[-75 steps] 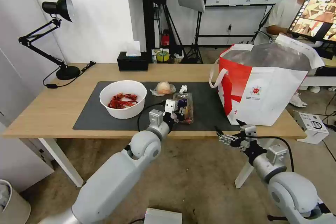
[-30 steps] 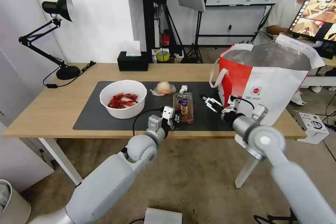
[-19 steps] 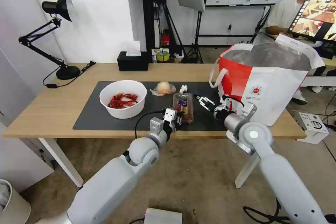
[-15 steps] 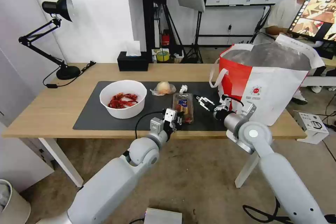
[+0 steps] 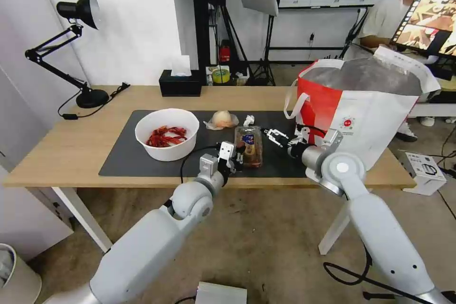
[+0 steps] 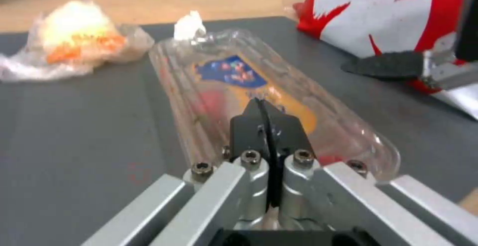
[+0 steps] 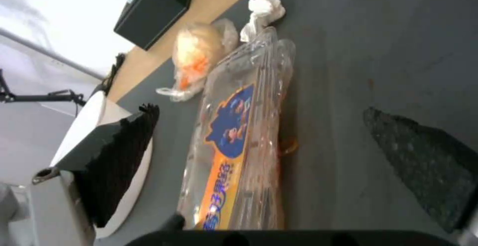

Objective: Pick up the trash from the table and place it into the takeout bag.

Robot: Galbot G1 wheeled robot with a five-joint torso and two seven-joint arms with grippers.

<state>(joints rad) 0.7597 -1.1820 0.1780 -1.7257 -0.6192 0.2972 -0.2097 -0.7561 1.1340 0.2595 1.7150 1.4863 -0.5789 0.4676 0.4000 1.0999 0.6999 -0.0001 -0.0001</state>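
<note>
On the dark grey mat point(image 5: 142, 161) of the light-wood table point(image 5: 61, 152), a clear plastic hinged tray point(image 5: 249, 145) is lying lengthwise, blue-and-orange label up. Left gripper point(image 5: 237, 157) is sitting at the tray's near end, fingers pressed together, tips touching the clear plastic; whether they are pinching its edge, cannot tell. Right gripper point(image 5: 274, 136) is hovering just beside the tray on its right, low over the mat, fingers spread wide, not touching the tray. Small white paper wad point(image 5: 248, 120) is lying at the tray's far end, touching or nearly so. Plastic-wrapped beige lump point(image 5: 222, 119) is sitting near it, to its left. White round bowl point(image 5: 166, 134) of red shells is standing on the mat's left part. Takeout bag point(image 5: 361, 118) is standing upright and open at the table's right end, foil lining showing. Black tissue box point(image 5: 180, 83) is sitting at the far edge.
</note>
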